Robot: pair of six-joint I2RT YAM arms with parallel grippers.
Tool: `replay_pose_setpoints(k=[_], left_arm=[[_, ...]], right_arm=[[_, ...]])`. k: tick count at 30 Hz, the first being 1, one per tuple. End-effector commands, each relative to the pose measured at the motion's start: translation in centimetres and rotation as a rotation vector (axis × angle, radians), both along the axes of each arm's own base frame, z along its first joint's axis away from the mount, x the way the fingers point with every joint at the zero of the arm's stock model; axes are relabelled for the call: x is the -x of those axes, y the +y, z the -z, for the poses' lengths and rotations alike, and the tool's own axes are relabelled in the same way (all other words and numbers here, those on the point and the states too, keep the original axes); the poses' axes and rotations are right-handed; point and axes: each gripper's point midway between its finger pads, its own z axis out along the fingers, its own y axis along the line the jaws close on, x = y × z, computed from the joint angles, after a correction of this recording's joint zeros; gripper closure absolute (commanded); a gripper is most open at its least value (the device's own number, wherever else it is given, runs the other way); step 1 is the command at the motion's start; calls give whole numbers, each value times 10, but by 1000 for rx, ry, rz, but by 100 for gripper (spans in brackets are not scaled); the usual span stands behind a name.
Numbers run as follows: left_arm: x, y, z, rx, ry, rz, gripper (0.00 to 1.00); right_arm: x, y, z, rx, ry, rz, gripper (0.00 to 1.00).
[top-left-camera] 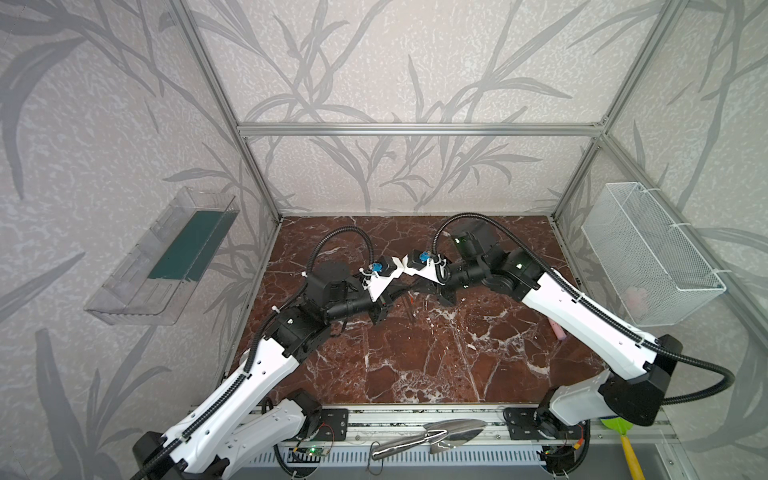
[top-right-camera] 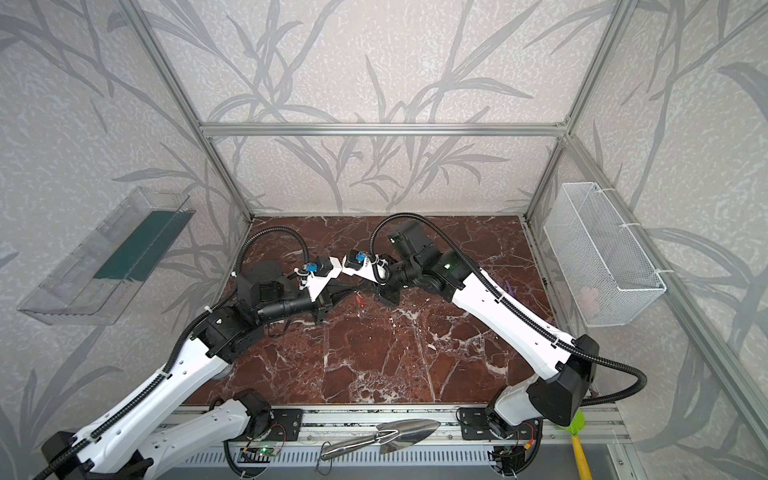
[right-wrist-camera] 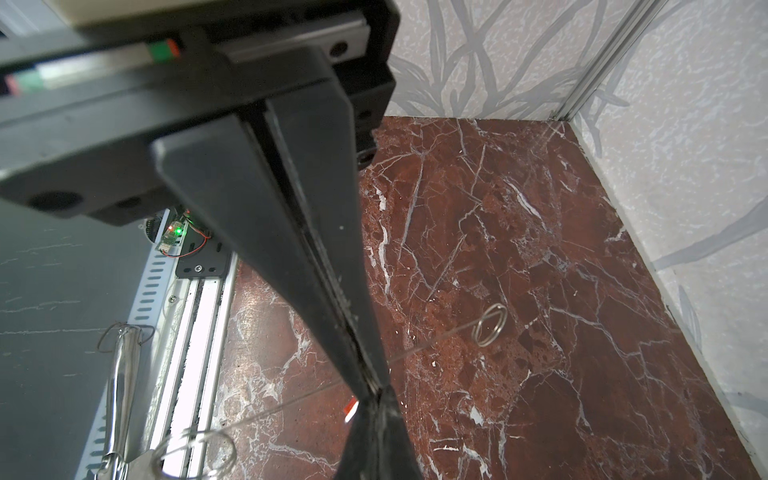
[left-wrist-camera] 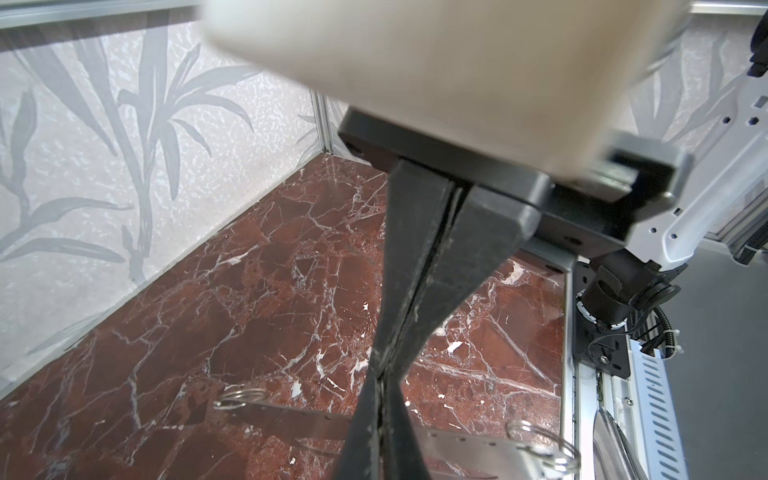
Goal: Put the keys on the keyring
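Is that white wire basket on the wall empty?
Not empty. Both top views show a pale pink thing at the bottom of the basket; what it is, I cannot tell.

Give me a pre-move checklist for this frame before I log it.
1. Left claw shut: ok.
2. Right claw shut: ok.
3. Grey key plate gripped by either claw: cannot tell; the contact is hidden.
4. Red keyring tag in sight: ok, beside the right claw.
5. Plate threaded on the keyring: cannot tell.
6. Trowel away from the claws: ok, on the front rail.
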Motion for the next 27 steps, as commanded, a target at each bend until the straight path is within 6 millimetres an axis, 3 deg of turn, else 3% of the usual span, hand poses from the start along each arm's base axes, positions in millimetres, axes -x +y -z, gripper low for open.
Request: replay_pose_setpoints(k=[1, 7, 12, 17, 21, 27], left_arm=[[-3, 1, -2, -15, -3, -17, 100], [-2, 6, -11, 28, -67, -39, 100], [1, 13, -19, 58, -123, -64, 100], [4, 14, -24, 82, -146, -60, 100], [7, 13, -26, 99, -149, -48, 100], [9, 12, -29, 115, -146, -34, 100]], right_arm=[[15, 1, -29, -98, -30, -53, 100], [5, 0, -28, -118, -31, 24, 100], [-9, -10, -36, -199, -27, 143, 78], [-10, -13, -42, -320, 6, 208, 70], [-4, -9, -46, -414, 57, 190, 69], [-2, 1, -33, -413, 118, 148, 71]])
